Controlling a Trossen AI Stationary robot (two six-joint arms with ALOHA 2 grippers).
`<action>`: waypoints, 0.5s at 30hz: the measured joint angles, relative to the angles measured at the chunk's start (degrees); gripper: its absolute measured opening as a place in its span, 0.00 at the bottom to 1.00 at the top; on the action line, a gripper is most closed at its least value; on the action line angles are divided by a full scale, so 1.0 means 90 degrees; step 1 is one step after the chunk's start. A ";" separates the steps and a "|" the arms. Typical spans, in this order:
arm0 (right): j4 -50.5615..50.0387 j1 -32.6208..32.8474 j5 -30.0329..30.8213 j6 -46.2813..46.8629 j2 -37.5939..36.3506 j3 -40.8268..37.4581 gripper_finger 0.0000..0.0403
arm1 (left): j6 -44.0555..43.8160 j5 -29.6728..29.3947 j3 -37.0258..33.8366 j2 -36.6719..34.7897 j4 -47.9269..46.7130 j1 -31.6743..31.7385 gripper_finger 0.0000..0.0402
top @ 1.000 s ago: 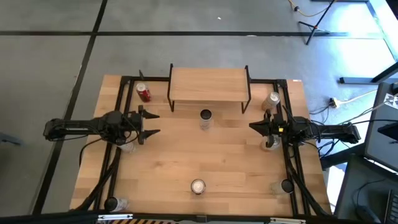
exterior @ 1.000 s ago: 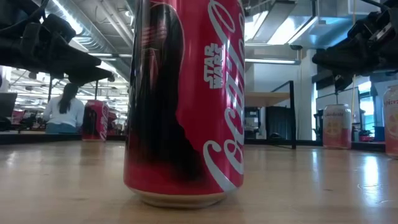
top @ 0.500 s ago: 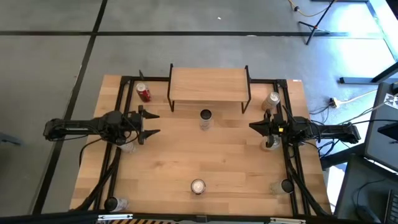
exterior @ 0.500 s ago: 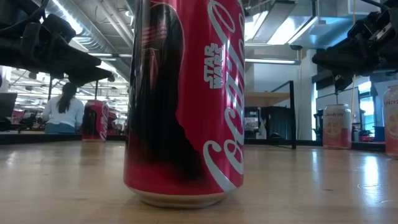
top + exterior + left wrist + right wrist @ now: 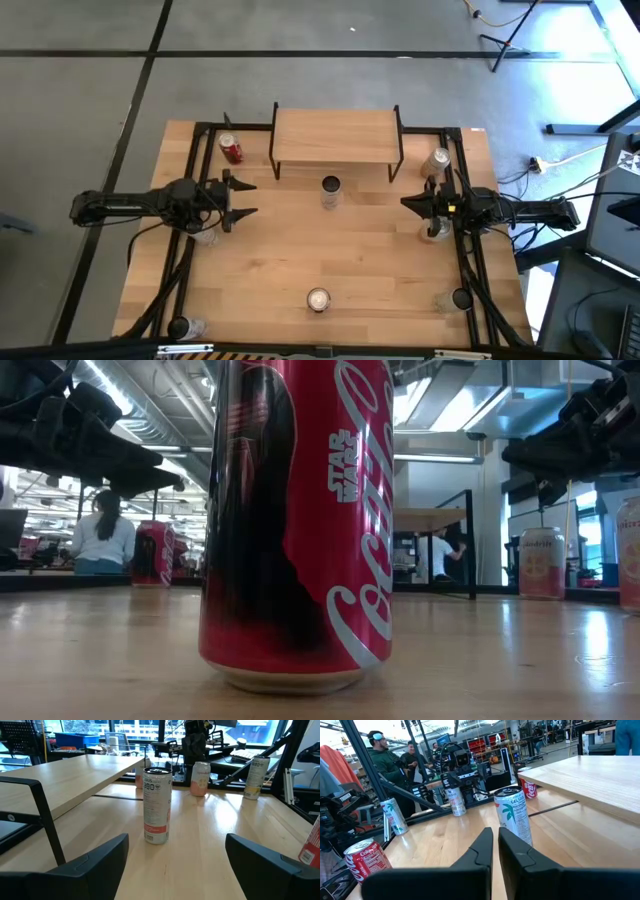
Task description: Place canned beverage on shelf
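Note:
The shelf [image 5: 335, 138], a low light-wood board on black legs, stands at the table's far middle. Just in front of it a white can [image 5: 330, 190] stands upright on its base, also seen in the left wrist view [image 5: 157, 805] and the right wrist view [image 5: 514, 815]. A red cola can [image 5: 318, 299] stands near the front edge and fills the low view [image 5: 300, 520]. My left gripper [image 5: 243, 198] hovers level at the table's left, open, pointing at the white can. My right gripper [image 5: 408, 203] hovers level at the right, shut, holding nothing.
More cans stand about: a red one [image 5: 231, 150] at the far left, a pale one [image 5: 437, 160] at the far right, one below each gripper [image 5: 205, 235] [image 5: 435, 228], and one at each near corner [image 5: 180, 327] [image 5: 455, 298]. Black rails [image 5: 468, 250] run along the sides.

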 joint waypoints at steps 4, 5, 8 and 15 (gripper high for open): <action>0.0256 -0.0001 0.0457 0.0224 0.0002 -0.0005 0.05 | 0.0000 0.0000 0.0001 0.0000 0.0000 -0.0002 0.81; 0.0381 -0.0001 0.0629 0.0398 0.0002 -0.0005 0.05 | 0.0000 0.0000 0.0001 -0.0002 0.0000 -0.0002 0.81; 0.0552 -0.0001 0.1390 0.1115 0.0002 -0.0005 0.05 | 0.0000 0.0000 0.0002 -0.0001 0.0000 -0.0002 0.81; 0.0857 -0.0002 0.2739 0.1989 0.0005 -0.0005 0.05 | 0.0662 -0.0398 0.0001 0.0000 0.0425 0.0017 0.81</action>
